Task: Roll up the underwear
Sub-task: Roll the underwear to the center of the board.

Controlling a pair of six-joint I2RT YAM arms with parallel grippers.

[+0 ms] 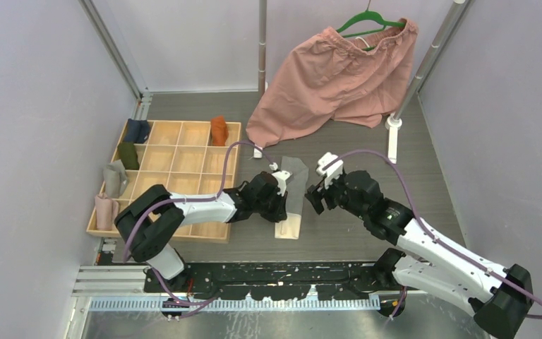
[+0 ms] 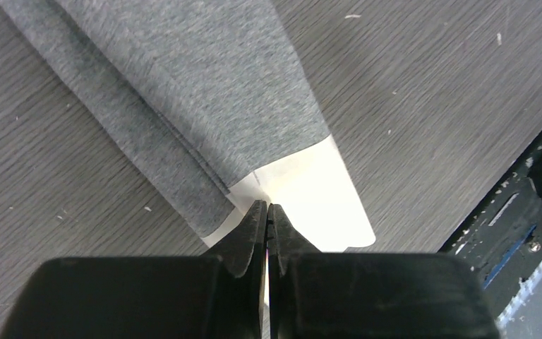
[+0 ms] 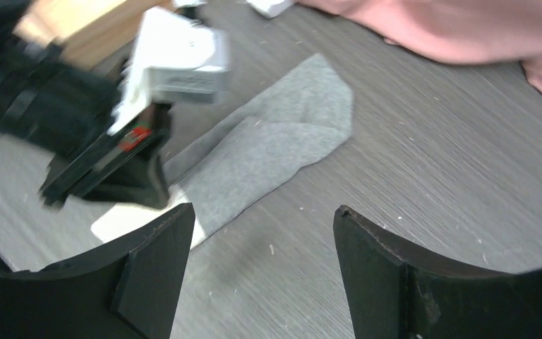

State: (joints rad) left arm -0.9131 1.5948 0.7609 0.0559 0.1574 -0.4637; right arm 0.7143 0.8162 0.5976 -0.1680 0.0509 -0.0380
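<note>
At cream trim (image 2: 317, 194) of grey underwear (image 2: 205, 92), closed left hand (image 2: 268, 210); open right hand (image 3: 262, 210) nearby.

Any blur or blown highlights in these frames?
Right wrist: left arm smeared by motion blur, grey underwear soft but readable. Left wrist: cloth weave crisp, white trim nearly blown out. Top external: sharp, evenly lit.
</note>
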